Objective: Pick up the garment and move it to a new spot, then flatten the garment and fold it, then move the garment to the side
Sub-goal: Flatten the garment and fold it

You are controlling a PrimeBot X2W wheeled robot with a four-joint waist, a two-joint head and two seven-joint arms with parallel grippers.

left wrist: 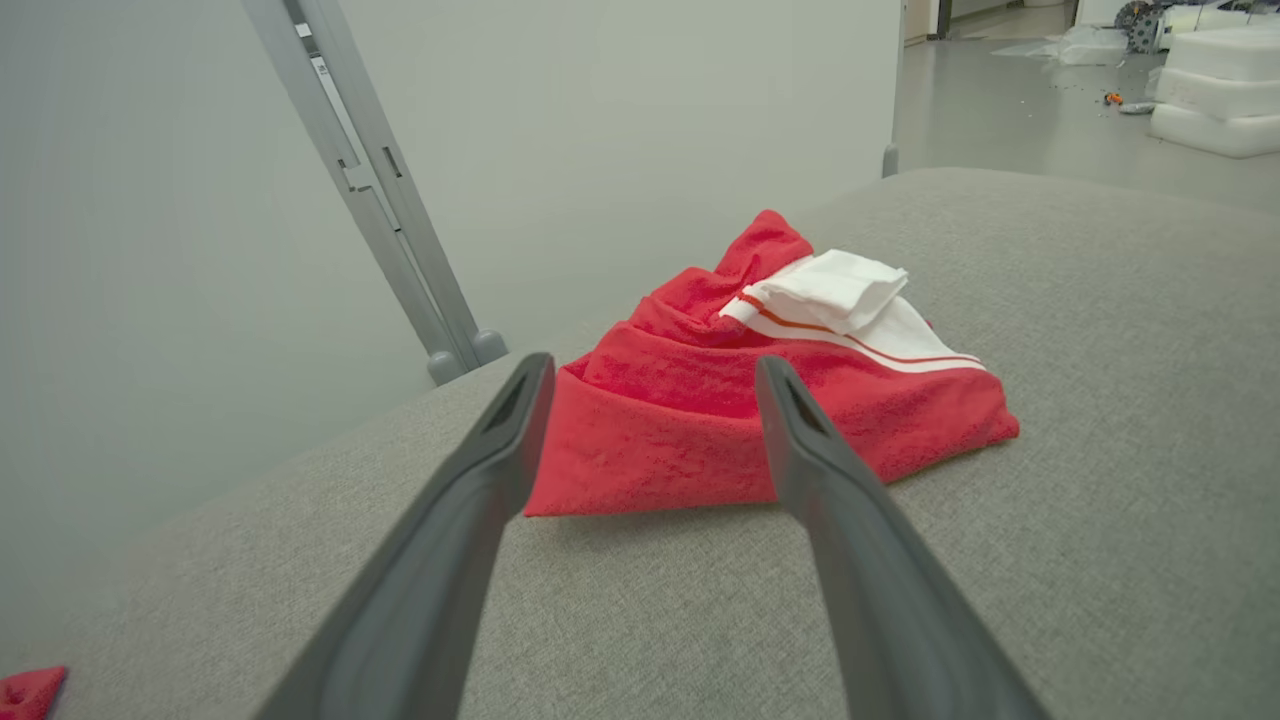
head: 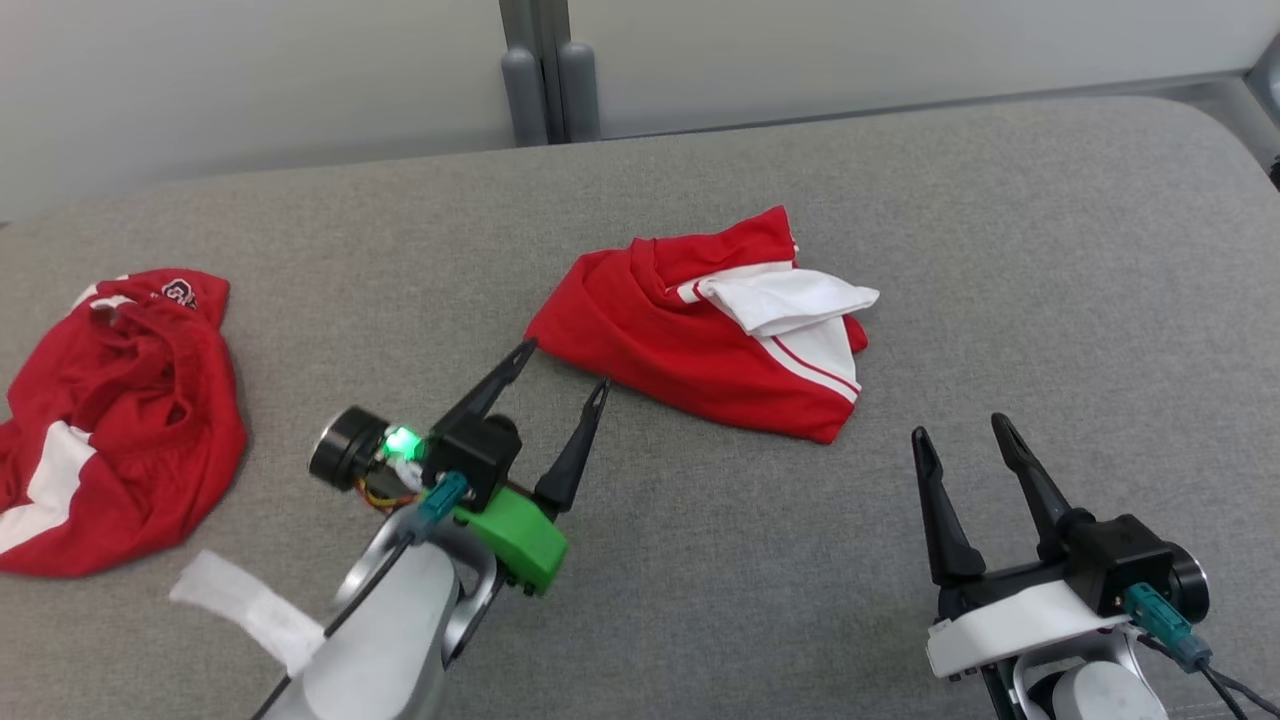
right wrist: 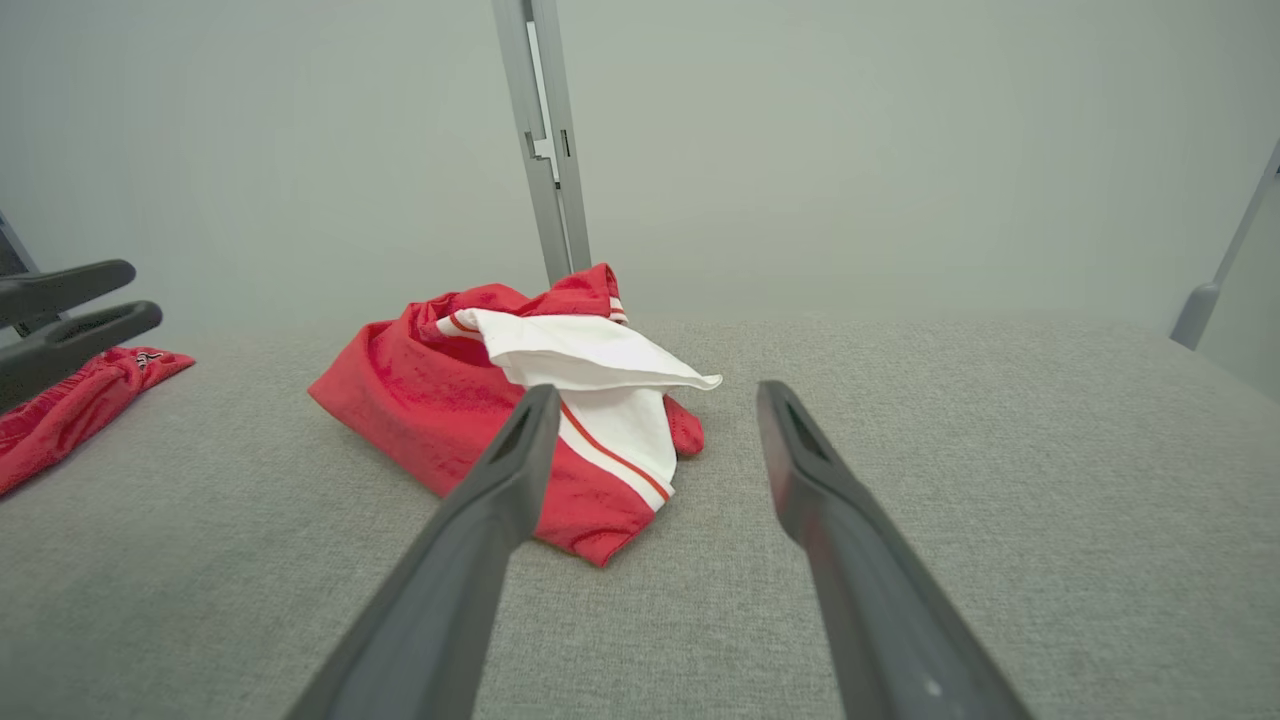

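Far left on the grey padded surface (head: 1000,250), a second red garment (head: 120,420) in a heap. Then the left gripper (head: 566,364), spread wide and empty, tips just beside the crumpled red-and-white garment (head: 650,330) at centre. At right, the right gripper (head: 959,428), likewise spread, empty, clear of the cloth.

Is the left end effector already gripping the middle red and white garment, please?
No, the left end effector stands open, clamping nothing, just at the corner of the middle red and white garment.
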